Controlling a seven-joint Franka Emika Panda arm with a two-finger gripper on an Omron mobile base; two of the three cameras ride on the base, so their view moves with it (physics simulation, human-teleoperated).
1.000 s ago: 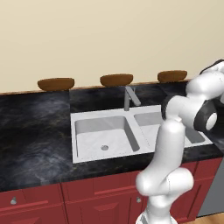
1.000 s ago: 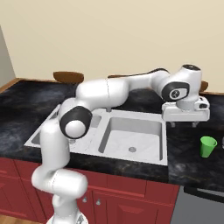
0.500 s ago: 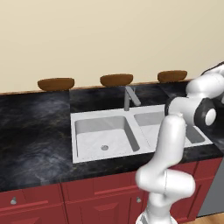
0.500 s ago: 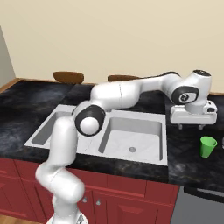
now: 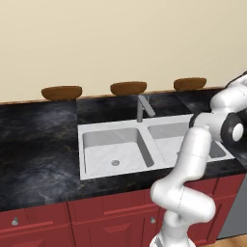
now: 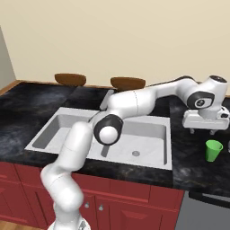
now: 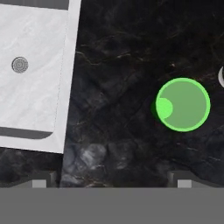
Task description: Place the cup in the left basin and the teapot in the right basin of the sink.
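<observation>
The bright green cup (image 6: 214, 150) stands upright on the black counter right of the sink (image 6: 40, 147). My gripper (image 6: 209, 130) hangs open just above it and a little to its left, holding nothing. From above, the cup (image 7: 183, 104) lies right of centre, ahead of the right fingertip (image 7: 183, 182), with the gripper (image 7: 111, 183) open. The right basin (image 7: 35, 96) with its round drain lies to the left. Both the left basin (image 5: 103, 157) and the right basin (image 5: 166, 144) hold nothing. A white curved sliver (image 7: 221, 77) touches the hand view's right border; I cannot tell if it is the teapot.
A grey faucet (image 5: 143, 108) stands behind the divider of the sink. Three brown bowls (image 5: 61, 91) (image 5: 128, 88) (image 5: 189, 83) sit along the back ledge. Black stone counter (image 5: 38, 154) stretches left of the sink. Red cabinet doors (image 6: 134, 211) run below.
The arm has stretched further right and the open gripper has shifted right and slightly down, closer over the green cup. The cup has not moved.
</observation>
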